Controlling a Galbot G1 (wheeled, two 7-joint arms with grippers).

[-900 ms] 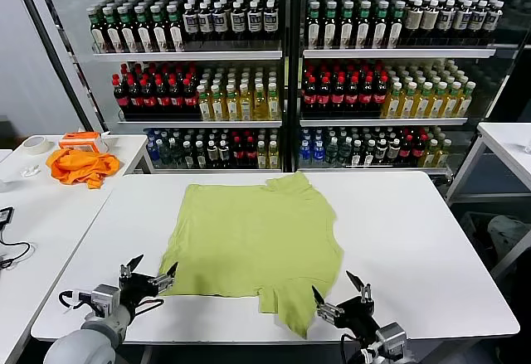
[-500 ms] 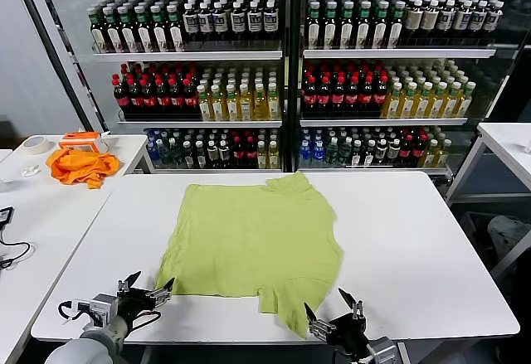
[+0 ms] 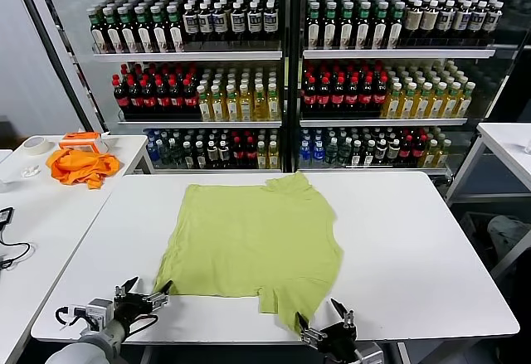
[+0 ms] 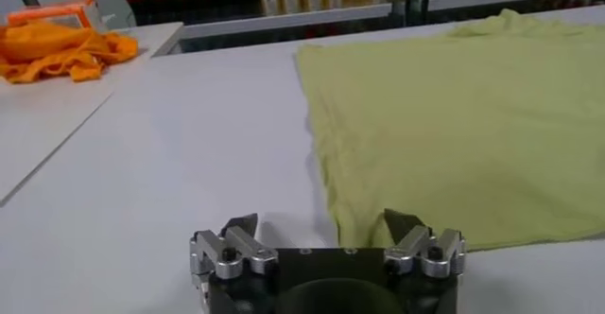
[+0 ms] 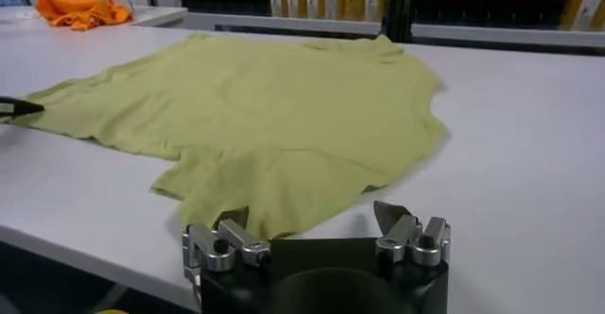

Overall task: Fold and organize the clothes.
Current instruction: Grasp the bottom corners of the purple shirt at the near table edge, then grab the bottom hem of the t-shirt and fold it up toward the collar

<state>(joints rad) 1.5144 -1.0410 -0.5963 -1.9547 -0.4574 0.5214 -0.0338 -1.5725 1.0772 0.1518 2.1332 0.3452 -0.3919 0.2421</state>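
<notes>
The lime-green T-shirt [image 3: 253, 235] lies flat on the white table [image 3: 415, 240], spread out unfolded, with a sleeve [image 3: 292, 308] reaching the near edge. No printed graphic shows. My left gripper [image 3: 143, 290] is open and empty at the near edge, just by the shirt's near left corner [image 4: 350, 235]. My right gripper [image 3: 325, 321] is open and empty at the near edge, by the sleeve [image 5: 265, 193]. The shirt takes up only part of the left wrist view [image 4: 454, 117] and the right wrist view [image 5: 246, 98].
A bright orange cloth [image 3: 80, 167] and a tape roll [image 3: 35, 144] lie on a second white table [image 3: 41, 215] to the left. Shelves of bottles [image 3: 282, 74] stand behind. Another table [image 3: 506, 144] is at the far right.
Both grippers have drawn back toward the near table edge and lower in the head view. The right one also shifted left toward the sleeve. The shirt has not moved.
</notes>
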